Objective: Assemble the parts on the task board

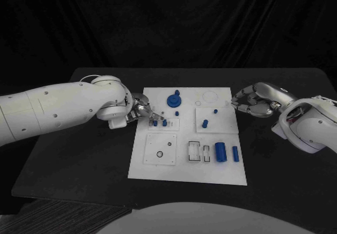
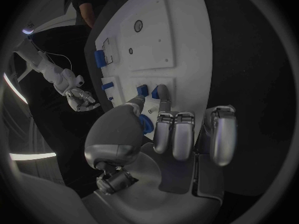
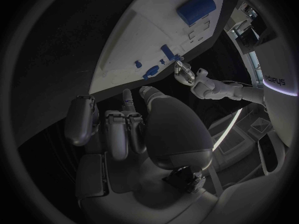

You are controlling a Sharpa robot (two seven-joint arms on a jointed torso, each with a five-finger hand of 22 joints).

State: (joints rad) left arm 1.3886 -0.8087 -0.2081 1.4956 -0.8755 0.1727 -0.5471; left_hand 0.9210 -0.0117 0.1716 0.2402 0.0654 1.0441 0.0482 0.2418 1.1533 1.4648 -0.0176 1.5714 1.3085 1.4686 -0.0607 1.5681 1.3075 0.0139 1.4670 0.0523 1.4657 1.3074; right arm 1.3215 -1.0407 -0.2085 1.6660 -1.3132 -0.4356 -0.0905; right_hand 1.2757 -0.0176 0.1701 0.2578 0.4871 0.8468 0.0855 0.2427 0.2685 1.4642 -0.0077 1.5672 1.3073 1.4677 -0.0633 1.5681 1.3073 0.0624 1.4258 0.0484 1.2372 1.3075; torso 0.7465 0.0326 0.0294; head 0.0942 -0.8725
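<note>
Trouble likely: my left hand [image 1: 138,111] hovers above a blue peg [image 2: 161,91] at the task board's [image 1: 186,170] left edge; tilt jams it. Right hand [image 1: 251,105] curled, holding nothing.

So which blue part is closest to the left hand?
The small blue peg, leftmost of the pair at the left hand's fingertips; the others lie farther right.
</note>
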